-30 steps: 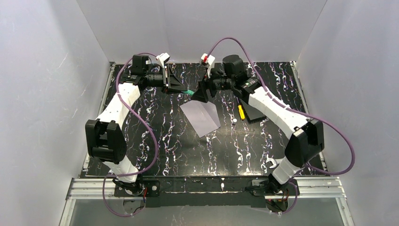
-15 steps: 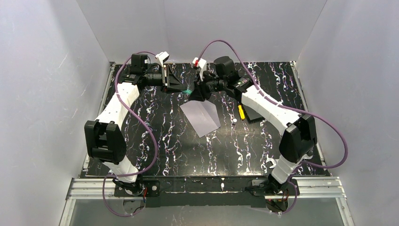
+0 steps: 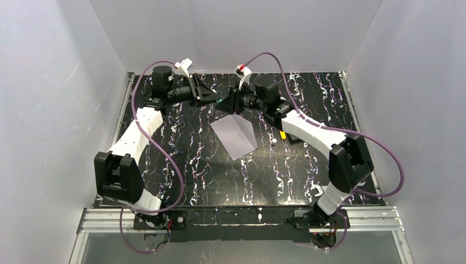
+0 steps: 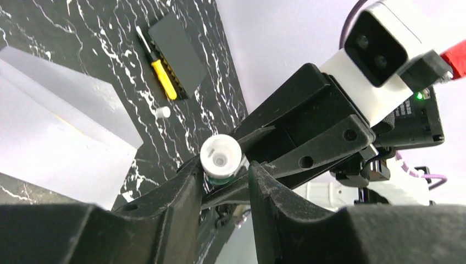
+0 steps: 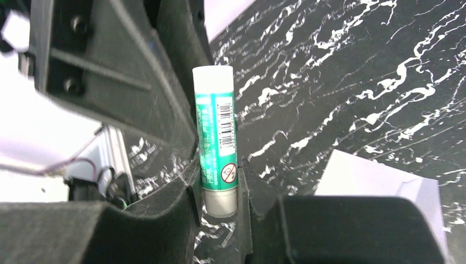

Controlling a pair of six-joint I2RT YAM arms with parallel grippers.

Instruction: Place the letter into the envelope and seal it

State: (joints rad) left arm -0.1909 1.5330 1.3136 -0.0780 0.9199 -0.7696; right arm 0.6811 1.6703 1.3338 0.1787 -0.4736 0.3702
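Note:
The envelope (image 3: 235,137) lies flat on the black marbled table, a pale lavender rectangle, also seen in the left wrist view (image 4: 55,126) and the right wrist view (image 5: 379,179). The letter is hidden. Both grippers meet in the air behind the envelope. My right gripper (image 3: 227,103) (image 5: 218,170) is shut on the lower end of a green glue stick (image 5: 215,126). The stick's white cap end (image 4: 220,158) sits between the tips of my left gripper (image 3: 217,101) (image 4: 225,168), which stands open, with a narrow gap beside the cap.
A flat black box (image 3: 294,133) (image 4: 176,52) with a yellow-handled tool (image 3: 281,131) (image 4: 164,80) beside it lies right of the envelope. A small white piece (image 3: 273,141) (image 4: 162,113) rests near them. White walls enclose the table on three sides.
My right gripper moved left onto the glue stick and shut on it. My left gripper, which held the stick, has loosened, and that hand shifted slightly toward the back.

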